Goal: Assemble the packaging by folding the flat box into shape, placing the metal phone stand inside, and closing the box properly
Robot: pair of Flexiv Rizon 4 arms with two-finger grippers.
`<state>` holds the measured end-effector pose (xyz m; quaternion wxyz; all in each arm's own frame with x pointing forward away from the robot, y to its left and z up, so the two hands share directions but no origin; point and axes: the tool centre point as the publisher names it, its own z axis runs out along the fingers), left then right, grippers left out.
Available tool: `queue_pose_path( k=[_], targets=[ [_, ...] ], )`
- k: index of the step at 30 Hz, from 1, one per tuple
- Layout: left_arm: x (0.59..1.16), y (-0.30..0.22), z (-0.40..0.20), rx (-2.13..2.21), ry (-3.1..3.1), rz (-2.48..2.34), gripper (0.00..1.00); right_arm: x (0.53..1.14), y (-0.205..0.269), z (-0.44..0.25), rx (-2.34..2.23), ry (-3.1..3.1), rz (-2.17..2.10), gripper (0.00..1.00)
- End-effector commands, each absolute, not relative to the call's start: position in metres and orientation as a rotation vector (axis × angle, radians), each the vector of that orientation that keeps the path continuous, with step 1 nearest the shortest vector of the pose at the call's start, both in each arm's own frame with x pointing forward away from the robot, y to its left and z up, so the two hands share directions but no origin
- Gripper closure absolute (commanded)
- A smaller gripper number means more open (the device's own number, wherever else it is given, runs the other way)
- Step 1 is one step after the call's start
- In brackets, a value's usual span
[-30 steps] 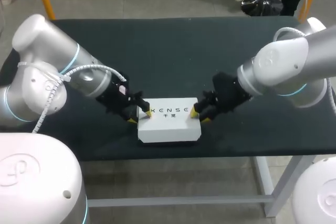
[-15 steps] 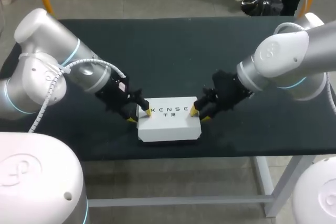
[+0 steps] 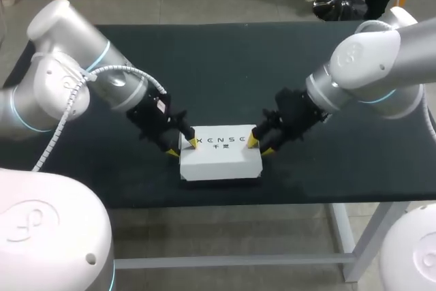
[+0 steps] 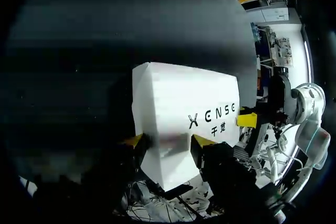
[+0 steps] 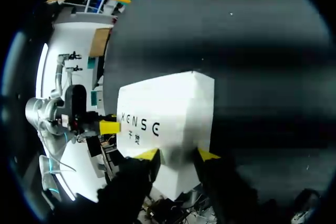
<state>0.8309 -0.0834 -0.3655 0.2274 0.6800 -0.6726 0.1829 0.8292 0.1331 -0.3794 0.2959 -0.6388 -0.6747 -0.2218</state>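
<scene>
Your box sits in the lower middle of the head view, near the tabletop's front edge. It is folded into shape with its printed lid down flat. The phone stand is nowhere in view, so you cannot confirm it is inside. By my reckoning, only the last pressing or tucking of the end flaps is left. The left pincer clamps the box's left end and the right pincer its right end. Nothing else crowds them

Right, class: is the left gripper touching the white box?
Touching. In the left wrist view the left gripper has both yellow tips against the white box, no gap visible.
</scene>
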Motion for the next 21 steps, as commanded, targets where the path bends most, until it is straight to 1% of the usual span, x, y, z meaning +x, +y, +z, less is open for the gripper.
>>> queue_pose_path(
  k=[1,6,21],
  targets=[
    [0.8335,-0.0903,-0.3630,1.869,-1.853,0.474,0.42,0.8337,0.1381,-0.3784,-1.684,-1.788,-0.563,0.53],
    [0.8332,-0.0907,-0.3621,1.878,-1.846,0.444,0.40,0.8347,0.1385,-0.3771,-1.684,-1.785,-0.546,0.53],
    [0.8345,-0.0889,-0.3594,1.873,-1.821,0.379,0.40,0.8356,0.1384,-0.3727,-1.681,-1.771,-0.496,0.53]
  ],
)
